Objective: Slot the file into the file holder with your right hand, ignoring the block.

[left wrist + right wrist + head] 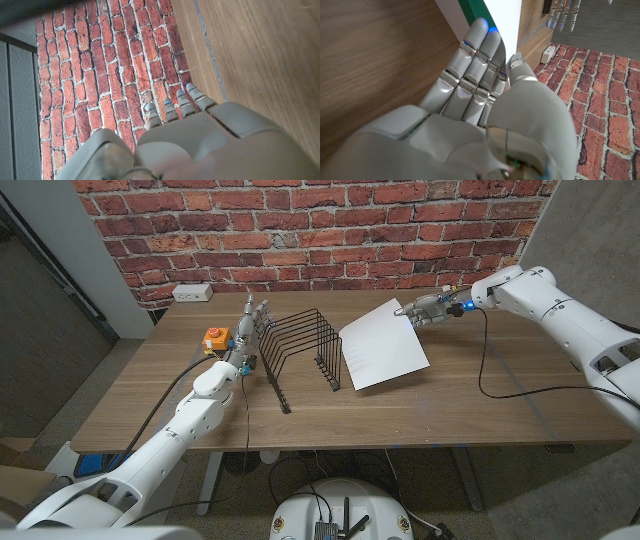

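Note:
The white file (382, 345) hangs tilted above the table, just right of the black wire file holder (300, 350). My right hand (427, 308) grips the file's upper right corner. In the right wrist view my fingers (475, 65) and thumb pinch the white sheet with its green edge (497, 17). My left hand (255, 320) stands upright at the holder's left side, fingers straight and holding nothing. Its palm side fills the lower left wrist view. The orange block (217, 338) sits just left of that hand.
A brick wall (320, 230) runs behind the wooden table (450, 410). A white power outlet (192, 292) sits at the table's back left. A black cable (500, 375) from my right arm loops over the right side of the table.

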Tool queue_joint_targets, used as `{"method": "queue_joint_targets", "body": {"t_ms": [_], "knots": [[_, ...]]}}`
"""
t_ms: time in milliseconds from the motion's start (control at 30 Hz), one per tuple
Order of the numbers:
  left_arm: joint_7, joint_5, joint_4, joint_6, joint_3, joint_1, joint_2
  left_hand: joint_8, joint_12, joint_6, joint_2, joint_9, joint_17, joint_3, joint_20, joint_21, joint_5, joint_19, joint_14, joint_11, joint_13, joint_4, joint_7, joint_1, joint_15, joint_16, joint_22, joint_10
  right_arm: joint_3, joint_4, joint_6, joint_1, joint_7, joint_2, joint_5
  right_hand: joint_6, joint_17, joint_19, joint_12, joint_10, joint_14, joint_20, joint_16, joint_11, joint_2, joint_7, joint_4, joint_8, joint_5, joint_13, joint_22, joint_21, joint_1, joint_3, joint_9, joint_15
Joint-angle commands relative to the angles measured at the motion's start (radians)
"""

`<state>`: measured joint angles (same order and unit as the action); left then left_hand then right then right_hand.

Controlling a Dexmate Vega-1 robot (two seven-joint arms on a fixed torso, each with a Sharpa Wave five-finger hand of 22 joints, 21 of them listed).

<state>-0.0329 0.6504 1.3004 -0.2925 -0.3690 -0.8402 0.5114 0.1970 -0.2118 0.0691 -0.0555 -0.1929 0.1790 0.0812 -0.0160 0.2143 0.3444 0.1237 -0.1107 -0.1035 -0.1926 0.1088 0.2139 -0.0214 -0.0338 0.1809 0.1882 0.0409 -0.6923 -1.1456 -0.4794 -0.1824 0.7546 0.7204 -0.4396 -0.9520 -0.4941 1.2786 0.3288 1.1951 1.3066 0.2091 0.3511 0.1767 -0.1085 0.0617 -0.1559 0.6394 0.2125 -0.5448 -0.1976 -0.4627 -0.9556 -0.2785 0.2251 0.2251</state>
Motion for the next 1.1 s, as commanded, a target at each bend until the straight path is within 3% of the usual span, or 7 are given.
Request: {"method": "queue_joint_targets", "body": {"t_ms": [33, 1100], "knots": [[-0.001, 0.000, 0.000, 0.000, 0.000, 0.000, 0.000, 0.002, -0.002, -0.002, 0.000, -0.005, 0.002, -0.007, 0.000, 0.002, 0.004, 0.009, -0.010, -0.009, -0.005, 0.004, 0.005, 0.005, 0.001, 0.006, 0.005, 0.000, 0.002, -0.058, -0.004, -0.003, -0.018, 0.023, 0.005, -0.011, -0.005, -0.006, -0.001, 0.010, 0.005, 0.004, -0.003, 0.007, -0.019, -0.003, 0.001, 0.009, -0.008, -0.006, -0.006, -0.006, -0.017, -0.012, 0.001, 0.000], [-0.001, 0.000, -0.001, 0.000, -0.001, 0.001, 0.000, 0.003, -0.003, 0.000, 0.001, -0.005, 0.002, -0.010, 0.000, 0.002, 0.004, 0.009, -0.010, -0.009, -0.005, 0.004, 0.005, 0.006, 0.001, 0.006, 0.005, 0.001, 0.040, -0.260, 0.072, -0.067, -0.091, 0.111, 0.048, 0.003, -0.016, -0.039, -0.029, -0.001, -0.017, 0.005, -0.024, -0.003, -0.020, 0.004, 0.001, 0.009, -0.030, -0.012, -0.007, -0.013, -0.020, -0.035, -0.008, -0.003]]}}
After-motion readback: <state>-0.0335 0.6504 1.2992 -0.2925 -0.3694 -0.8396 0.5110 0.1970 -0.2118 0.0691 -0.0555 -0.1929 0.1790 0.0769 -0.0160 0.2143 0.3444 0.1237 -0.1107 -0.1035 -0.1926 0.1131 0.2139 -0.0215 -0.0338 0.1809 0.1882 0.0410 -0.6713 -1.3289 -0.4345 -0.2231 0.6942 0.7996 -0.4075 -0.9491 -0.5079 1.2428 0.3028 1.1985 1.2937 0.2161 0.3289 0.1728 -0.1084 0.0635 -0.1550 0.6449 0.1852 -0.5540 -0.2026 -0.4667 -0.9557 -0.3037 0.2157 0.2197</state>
